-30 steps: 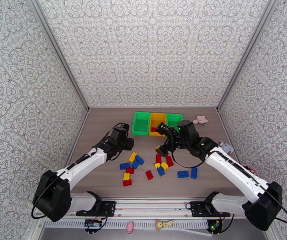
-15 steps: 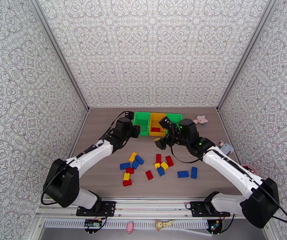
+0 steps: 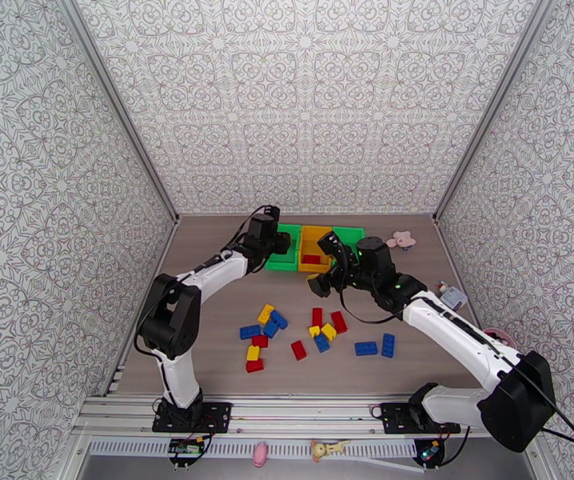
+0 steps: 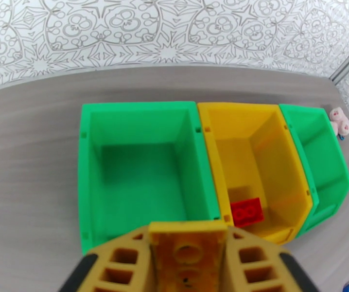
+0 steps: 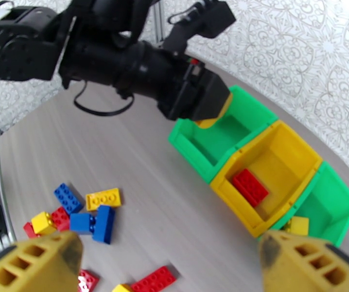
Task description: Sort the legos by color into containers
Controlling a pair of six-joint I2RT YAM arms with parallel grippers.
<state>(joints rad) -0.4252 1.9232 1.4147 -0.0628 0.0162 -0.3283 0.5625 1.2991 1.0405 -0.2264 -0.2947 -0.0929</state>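
Since the earlier frame the left arm has swung away from the loose pile and reached up to the bins. The left gripper hangs over the near edge of the left green bin, clamped on a yellow brick. The right gripper is spread wide and holds nothing, just in front of the yellow bin. A red brick lies in the yellow bin. A second yellow brick lies in the right green bin. The other bricks, red, yellow and blue, lie scattered on the table.
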